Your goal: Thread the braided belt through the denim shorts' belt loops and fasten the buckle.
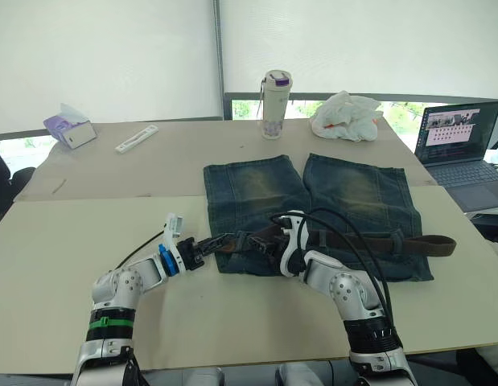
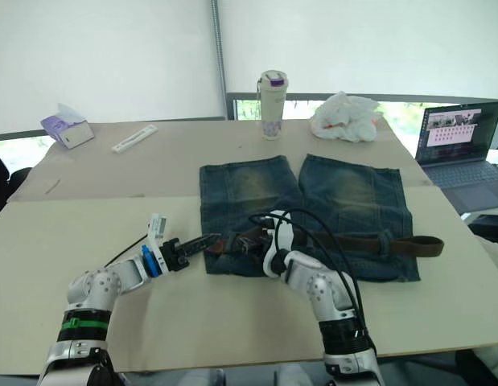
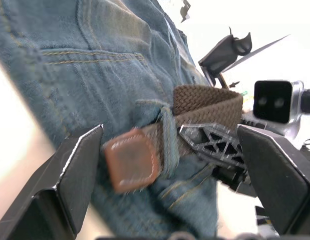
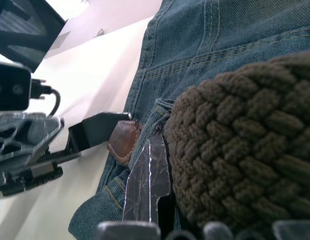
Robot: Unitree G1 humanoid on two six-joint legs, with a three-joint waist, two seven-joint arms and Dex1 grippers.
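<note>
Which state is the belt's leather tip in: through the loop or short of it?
Through. The leather tip pokes out past a belt loop, between the open left claw fingers.

Shorts mid-table, belt across waistband, laptop right, bottle behind

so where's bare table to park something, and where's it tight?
Free: cream tabletop left of the dark blue denim shorts, and between white remote and shorts. Tight: waistband, where left gripper, right gripper and braided olive-brown belt meet.
</note>
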